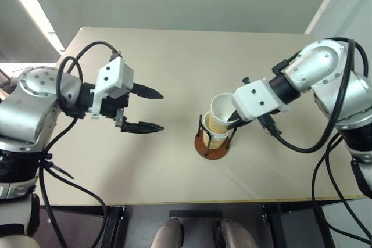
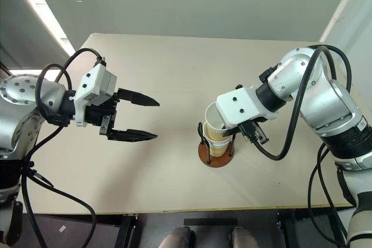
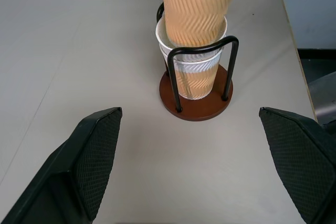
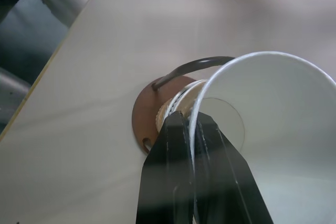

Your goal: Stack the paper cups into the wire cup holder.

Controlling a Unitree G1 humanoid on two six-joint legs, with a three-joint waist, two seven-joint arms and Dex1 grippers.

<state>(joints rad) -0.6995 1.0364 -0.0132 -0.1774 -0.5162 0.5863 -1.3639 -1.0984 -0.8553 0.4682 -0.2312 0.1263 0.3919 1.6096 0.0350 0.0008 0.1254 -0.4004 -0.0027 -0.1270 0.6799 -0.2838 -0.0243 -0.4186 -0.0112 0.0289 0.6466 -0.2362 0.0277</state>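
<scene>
The wire cup holder (image 1: 210, 150), a reddish-brown disc with black wire loops, stands near the table's front middle. A paper cup (image 3: 195, 74) stands upright inside it. My right gripper (image 4: 191, 120) is shut on the rim of a second paper cup (image 1: 224, 108), one finger inside and one outside. That cup tilts slightly, and its bottom sits inside the mouth of the cup in the holder. My left gripper (image 1: 162, 110) hangs open to the left of the holder, pointing at it, with nothing between its fingers.
The tan table (image 1: 174, 56) has its front edge close behind the holder and its right edge under my right arm. Black cables hang from both arms.
</scene>
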